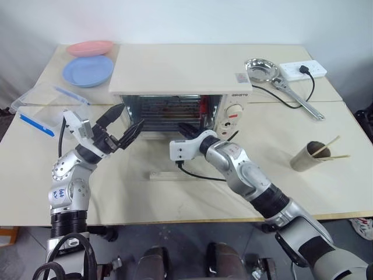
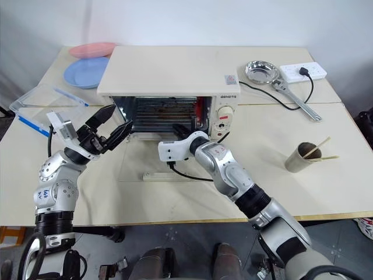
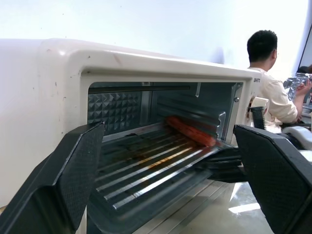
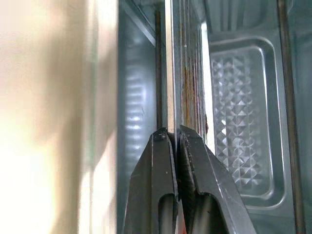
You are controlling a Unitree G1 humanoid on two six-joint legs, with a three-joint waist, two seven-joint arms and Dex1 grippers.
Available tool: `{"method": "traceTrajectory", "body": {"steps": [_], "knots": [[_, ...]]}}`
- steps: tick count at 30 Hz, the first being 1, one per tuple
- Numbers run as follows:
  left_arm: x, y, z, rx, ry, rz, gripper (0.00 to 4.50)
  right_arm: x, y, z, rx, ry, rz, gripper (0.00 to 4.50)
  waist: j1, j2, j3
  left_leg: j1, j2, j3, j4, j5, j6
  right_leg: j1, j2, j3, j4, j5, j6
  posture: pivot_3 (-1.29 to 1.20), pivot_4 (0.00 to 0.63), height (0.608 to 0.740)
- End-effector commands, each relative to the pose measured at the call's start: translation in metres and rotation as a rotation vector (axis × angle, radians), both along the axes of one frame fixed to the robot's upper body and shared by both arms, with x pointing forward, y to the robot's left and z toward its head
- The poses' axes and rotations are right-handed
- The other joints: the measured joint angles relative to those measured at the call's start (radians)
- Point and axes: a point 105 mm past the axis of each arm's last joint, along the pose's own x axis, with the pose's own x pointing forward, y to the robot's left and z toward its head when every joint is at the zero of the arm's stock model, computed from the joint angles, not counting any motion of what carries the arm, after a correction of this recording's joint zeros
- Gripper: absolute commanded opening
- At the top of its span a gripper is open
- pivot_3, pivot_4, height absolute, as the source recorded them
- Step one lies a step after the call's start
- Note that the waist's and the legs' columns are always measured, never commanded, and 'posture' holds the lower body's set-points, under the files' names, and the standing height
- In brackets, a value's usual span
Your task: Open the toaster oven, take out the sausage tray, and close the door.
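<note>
The cream-white toaster oven (image 1: 180, 67) stands mid-table with its glass door (image 1: 152, 158) folded down flat in front, bar handle (image 1: 175, 174) nearest me. Inside, the silver ridged sausage tray (image 3: 146, 168) carries one red sausage (image 3: 190, 131). My right gripper (image 1: 190, 129) reaches into the opening's right side and is shut on the tray's thin front rim (image 4: 187, 73); its fingertips (image 4: 165, 139) pinch that edge. At the left side of the opening my left gripper (image 1: 129, 123) hovers above the door, open wide, nothing between its fingers (image 3: 78, 165).
Blue plate (image 1: 87, 71) and pink plate (image 1: 89, 48) lie back left, a clear plastic lid (image 1: 41, 105) at the left edge. A long-handled steel pan and power strip (image 1: 302, 70) sit back right. A cup with chopsticks (image 1: 312, 156) stands right. A person (image 3: 268, 83) sits behind.
</note>
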Motion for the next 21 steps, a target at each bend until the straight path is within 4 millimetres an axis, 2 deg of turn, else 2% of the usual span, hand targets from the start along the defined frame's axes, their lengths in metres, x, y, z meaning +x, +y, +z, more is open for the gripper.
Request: {"method": "traceTrajectory", "body": {"steps": [1,11,21], "knots": [[0.001,0.007,0.007,0.015,-0.026,0.025,4.50,-0.012,-0.012,0.021,0.016,-0.098,0.010,0.03,0.003,0.000,0.000,0.000,0.000,-0.001,0.000,0.000,0.000,0.000,0.000,0.000,0.000,0.000,0.000,0.00,0.150,0.740],[0.005,0.009,0.008,0.027,-0.020,0.013,4.50,-0.040,-0.027,0.018,0.009,-0.083,0.055,0.03,0.027,0.000,0.000,-0.002,-0.001,-0.001,0.001,0.000,0.000,0.000,0.000,-0.001,-0.003,0.000,0.000,0.00,0.150,0.740],[0.009,0.013,0.008,0.049,-0.018,0.004,4.50,-0.056,-0.036,0.009,-0.012,-0.049,0.084,0.03,0.029,-0.001,0.000,-0.007,-0.001,-0.005,0.005,0.000,0.001,0.000,0.000,-0.004,-0.003,0.000,0.000,0.00,0.150,0.740]]}}
